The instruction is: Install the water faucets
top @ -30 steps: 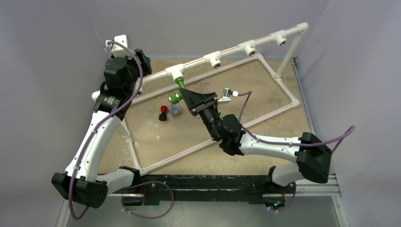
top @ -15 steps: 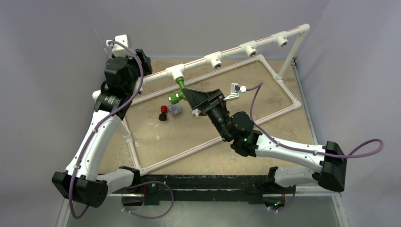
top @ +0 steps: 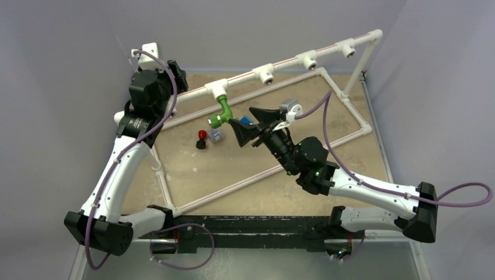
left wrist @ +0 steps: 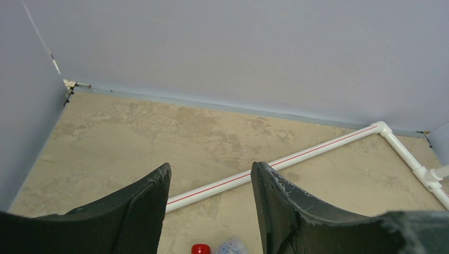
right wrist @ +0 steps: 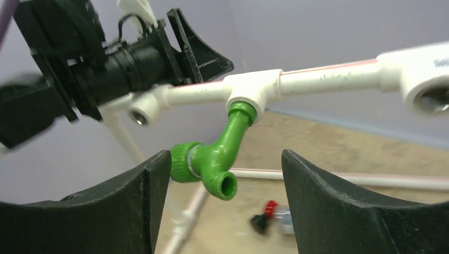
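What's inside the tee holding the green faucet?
Only the green faucet, neck entering the tee outlet. Its inserted end is covered by the fitting; depth cannot be seen.

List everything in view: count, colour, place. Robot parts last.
green plastic faucet with curved spout: one, green, seated in a tee on the raised rail
black faucet with red knob: one, black and red, lying on the table inside the frame
pale bluish plastic faucet: one, lying beside the black one
white pipe frame: one, red-striped, base loop on the table, raised rail behind
empty tee fittings: at least three, white, on the rail right of the green faucet
table: one, tan, under everything
left gripper: one, black, open, empty, far left
right gripper: one, black, open, facing the green faucet
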Tool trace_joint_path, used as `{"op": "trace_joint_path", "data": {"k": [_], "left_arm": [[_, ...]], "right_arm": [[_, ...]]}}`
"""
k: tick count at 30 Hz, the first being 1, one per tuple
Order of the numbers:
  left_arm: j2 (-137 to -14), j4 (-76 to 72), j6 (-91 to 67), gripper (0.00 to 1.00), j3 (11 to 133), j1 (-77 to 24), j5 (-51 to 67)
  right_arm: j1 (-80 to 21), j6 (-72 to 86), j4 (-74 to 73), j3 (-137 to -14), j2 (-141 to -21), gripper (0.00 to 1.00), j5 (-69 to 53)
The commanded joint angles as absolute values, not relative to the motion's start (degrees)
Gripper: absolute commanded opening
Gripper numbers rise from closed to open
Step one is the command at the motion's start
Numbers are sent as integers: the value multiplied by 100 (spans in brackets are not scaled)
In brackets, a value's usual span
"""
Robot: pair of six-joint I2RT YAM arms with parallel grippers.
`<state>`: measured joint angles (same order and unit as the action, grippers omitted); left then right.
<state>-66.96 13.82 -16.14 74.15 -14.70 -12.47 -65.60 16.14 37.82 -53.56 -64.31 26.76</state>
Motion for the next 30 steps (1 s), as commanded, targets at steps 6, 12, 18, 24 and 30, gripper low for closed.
{"op": "trace_joint_path", "data": {"k": [6,12,18,24,30], "left_arm": [[-6714,2540,-1573,56,7216,-1644,-730],[-6715,2540,-1573,56,7211,-1644,-745],[-6697,2526,-1564,56,7198,-1643,-764],[-6699,2514,-1564,56,7198,-1644,-762],[-6688,2498,-1564,56,7172,-1652,-756]], "right_arm": [[-6701,-3540,2995,-5653,-6043,78,1066],[-7222,-6481,3031,-5555,-6437,81,2091],[-7325,-8371,4046,-5359,-6948,82,2631],[-7348,-9333,4655,-5516,-7480,81,2916],[-7348,-9646,4896,-5770,-7918,80,2995]]}}
